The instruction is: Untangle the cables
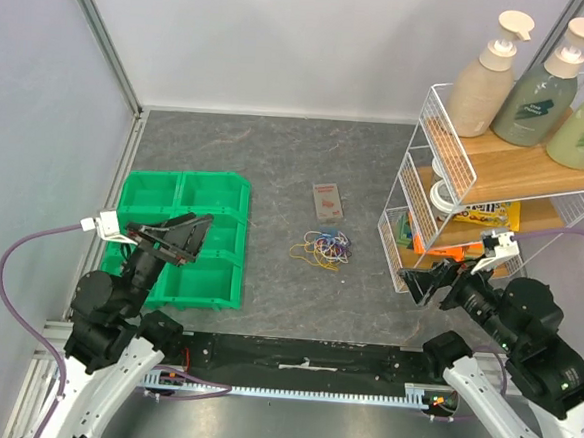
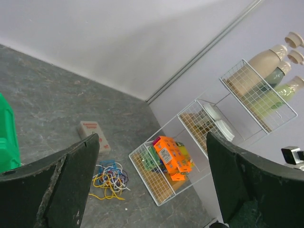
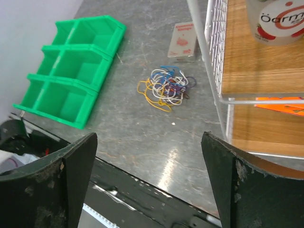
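Note:
The cables (image 1: pixel 322 249) lie in one tangled heap of thin yellow, blue, purple, white and dark wires on the grey table, near its middle. The heap also shows in the left wrist view (image 2: pixel 110 179) and the right wrist view (image 3: pixel 166 87). My left gripper (image 1: pixel 176 234) hovers over the green bin, well left of the heap, open and empty. My right gripper (image 1: pixel 430 280) hovers in front of the wire rack, right of the heap, open and empty. Neither gripper touches the cables.
A green compartment bin (image 1: pixel 224 194) sits at the left. A small tan box (image 1: pixel 327 200) lies just behind the heap. A white wire rack (image 1: pixel 420 183) with wooden shelves, boxes and pump bottles (image 1: pixel 489 77) stands at the right. Walls close the back and left.

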Available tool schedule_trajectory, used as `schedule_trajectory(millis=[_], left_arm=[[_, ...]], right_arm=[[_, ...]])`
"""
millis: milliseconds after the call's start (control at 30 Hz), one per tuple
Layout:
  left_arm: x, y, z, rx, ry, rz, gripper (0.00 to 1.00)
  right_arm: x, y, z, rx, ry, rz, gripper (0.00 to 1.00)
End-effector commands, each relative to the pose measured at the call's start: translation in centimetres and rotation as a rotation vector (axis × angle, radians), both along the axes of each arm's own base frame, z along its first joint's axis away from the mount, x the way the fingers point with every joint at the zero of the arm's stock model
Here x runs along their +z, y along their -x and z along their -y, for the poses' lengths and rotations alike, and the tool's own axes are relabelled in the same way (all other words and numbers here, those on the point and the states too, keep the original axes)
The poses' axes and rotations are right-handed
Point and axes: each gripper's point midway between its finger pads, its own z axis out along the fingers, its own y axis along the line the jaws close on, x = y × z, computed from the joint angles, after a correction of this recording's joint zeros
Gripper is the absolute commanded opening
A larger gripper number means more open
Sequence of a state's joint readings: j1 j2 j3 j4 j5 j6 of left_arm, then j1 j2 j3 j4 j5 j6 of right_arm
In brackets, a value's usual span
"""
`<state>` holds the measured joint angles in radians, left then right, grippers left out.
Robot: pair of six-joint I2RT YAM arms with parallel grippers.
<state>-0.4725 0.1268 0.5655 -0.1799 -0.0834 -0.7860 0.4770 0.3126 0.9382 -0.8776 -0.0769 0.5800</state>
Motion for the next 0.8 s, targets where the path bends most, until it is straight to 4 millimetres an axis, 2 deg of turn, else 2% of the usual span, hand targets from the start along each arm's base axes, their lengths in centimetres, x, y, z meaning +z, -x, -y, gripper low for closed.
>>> schedule_trajectory(millis=[0,67,167,200,300,433,600,767], left_arm=[[0.5,1.1,-0.4,0.000,-0.093,0.032,0.99],[1.2,2.0,1.1,-0.088,-0.132,0.099,0.98],[1.0,2.4,2.7,-0.178,-0.192,0.117,0.98],[0.8,2.3,3.1,-0.197,-0.210,0.108,0.98],[0.3,2.7,4.4,-0.281,-0.263,0.113,0.98],[-0.3,3.3,5.5,-0.355,-0.315,0.139,0.96],[-1.2,3.1,5.7,-0.361,-0.336,0.135,0.97],[-3.1,2.3,5.8,-0.357,-0.348,0.084,0.96]], right_arm=[[2.5,1.4,1.5,0.045,0.144,0.096,0.98],[3.9,2.0,0.2,0.168,0.187,0.163,0.98],[3.4,2.1,-2.4,0.381,0.272,0.129,0.98],[3.6,2.3,-3.2,0.428,0.262,0.123,0.98],[6.3,3.5,-5.5,0.562,0.178,0.187,0.98],[7.5,4.6,-8.6,0.741,0.112,0.137,0.98],[6.5,5.1,-11.6,0.883,0.133,0.057,0.98],[6.8,4.9,-13.8,0.905,0.160,0.067,0.98]])
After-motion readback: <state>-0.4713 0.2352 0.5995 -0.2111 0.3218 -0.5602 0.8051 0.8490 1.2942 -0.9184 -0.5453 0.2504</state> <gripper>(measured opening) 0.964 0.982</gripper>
